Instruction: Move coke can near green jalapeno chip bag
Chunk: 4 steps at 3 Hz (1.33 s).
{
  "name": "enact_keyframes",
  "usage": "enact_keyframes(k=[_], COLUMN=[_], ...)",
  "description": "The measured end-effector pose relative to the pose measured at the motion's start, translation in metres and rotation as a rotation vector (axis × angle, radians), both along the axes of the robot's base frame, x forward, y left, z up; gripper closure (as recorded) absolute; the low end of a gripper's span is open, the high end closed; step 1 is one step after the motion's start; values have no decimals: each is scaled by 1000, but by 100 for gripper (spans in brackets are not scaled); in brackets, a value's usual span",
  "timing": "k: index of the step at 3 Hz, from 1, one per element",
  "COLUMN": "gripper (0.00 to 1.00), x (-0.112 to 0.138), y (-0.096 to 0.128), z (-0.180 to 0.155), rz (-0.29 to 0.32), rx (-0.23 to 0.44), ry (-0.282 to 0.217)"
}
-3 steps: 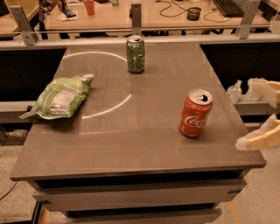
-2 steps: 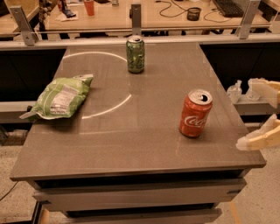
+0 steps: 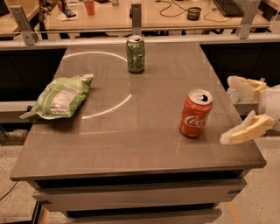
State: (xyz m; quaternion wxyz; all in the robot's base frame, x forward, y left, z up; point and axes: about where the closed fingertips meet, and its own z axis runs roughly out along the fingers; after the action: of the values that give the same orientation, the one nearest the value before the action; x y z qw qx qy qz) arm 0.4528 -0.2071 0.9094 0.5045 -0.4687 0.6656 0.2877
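Surface: a grey-brown table top [image 3: 144,144] with a thick front edge and shelves or drawers below it; a pale curved reflection runs across its left half.
Coke can: the coke can [image 3: 195,113] stands upright on the right side of the table, near the right edge, silver top showing, script lettering facing front.
Chip bag: the green jalapeno chip bag [image 3: 61,97] lies flat at the left edge, well apart from the coke can, white label panel up.
Other can: a green can [image 3: 135,54] stands upright at the back centre, apart from both.
Gripper: the gripper [image 3: 226,109] is just off the table's right edge, beside the coke can and not touching it.
Fingers: the two pale fingers [image 3: 247,130] are spread wide, one above the other in the view, with nothing between them.
Room: a metal rail with brackets [image 3: 140,34] runs behind the table; beyond it is a wooden desk [image 3: 153,15] with a red cup [image 3: 89,6], a dark cup [image 3: 193,13], a keyboard [image 3: 227,6] and cables. The floor is pale and speckled.
Cut off: the arm behind the gripper leaves the view at the right edge; the table's base runs off the bottom.
Hard to make out: the print on the bag's label cannot be read.
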Motion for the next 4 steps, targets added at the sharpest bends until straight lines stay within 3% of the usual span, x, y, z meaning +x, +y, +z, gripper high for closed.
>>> enact_keyframes(k=[2,4], gripper=[0,0], x=[27,15], y=[19,40], z=[-26,-36], rz=[125,186], rx=[103,166], ry=[-10,17])
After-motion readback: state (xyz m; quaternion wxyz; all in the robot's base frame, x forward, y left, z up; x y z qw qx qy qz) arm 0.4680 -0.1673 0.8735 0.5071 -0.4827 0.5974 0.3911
